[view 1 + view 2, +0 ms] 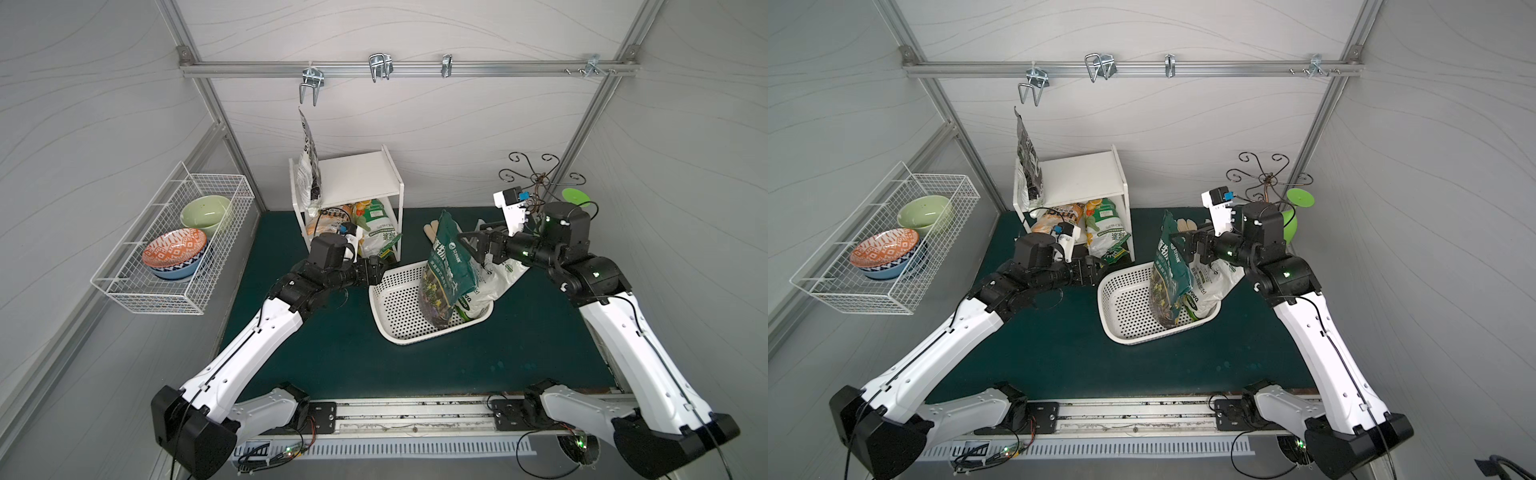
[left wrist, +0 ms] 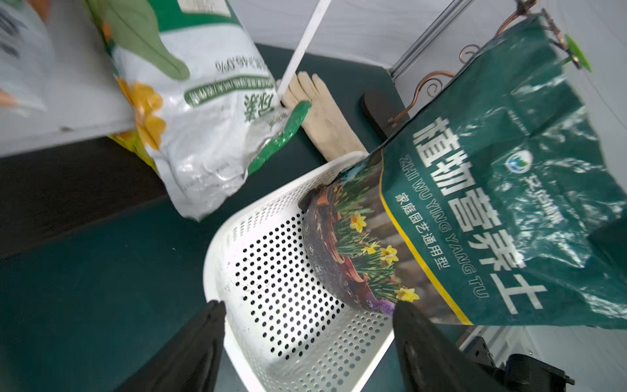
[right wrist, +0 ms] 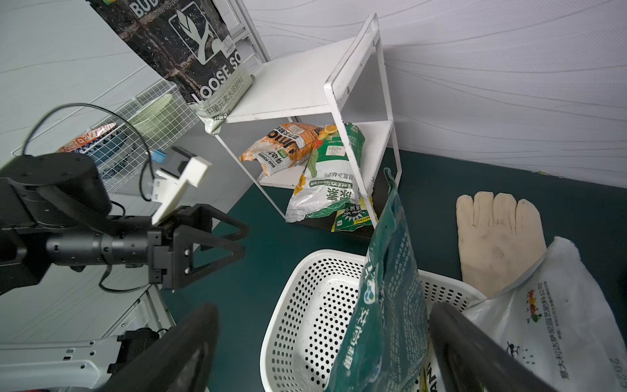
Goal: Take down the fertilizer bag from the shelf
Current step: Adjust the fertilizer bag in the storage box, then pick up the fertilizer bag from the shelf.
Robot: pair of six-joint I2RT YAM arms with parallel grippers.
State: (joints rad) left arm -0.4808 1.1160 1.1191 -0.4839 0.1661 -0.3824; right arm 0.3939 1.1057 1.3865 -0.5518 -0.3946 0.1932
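Right arm: reached out over the mat (image 1: pixel 332 357), wrist turned level and pointed across toward the shelf (image 1: pixel 357 174). The right gripper (image 3: pixel 325 305) is spread wide, with one finger on each side of the top edge of the green bag (image 1: pixel 446 266). The bag is not clamped; contact with the nearer finger cannot be told.

Left arm: forearm raised, wrist bent level just in front of the shelf's lower board. The left gripper (image 2: pixel 308 302) is held wide apart with nothing between its fingers, over the rim of the white basket (image 1: pixel 395 328).

Green bag: off the shelf, stood on end in the basket, which is set on the mat just in front of the shelf, toward the right arm's side. The bag is tilted against a white bag (image 1: pixel 498 278) draped over the basket's rim. Its film is glossy, creased and dark green, printed with white characters, a yellow stripe and yellow flowers near the lower end.

On the shelf: a black bag (image 1: pixel 308 166) is stood on the top board. An orange bag (image 1: pixel 328 218) and a white-and-green bag (image 1: pixel 376 232) are laid on the lower board.
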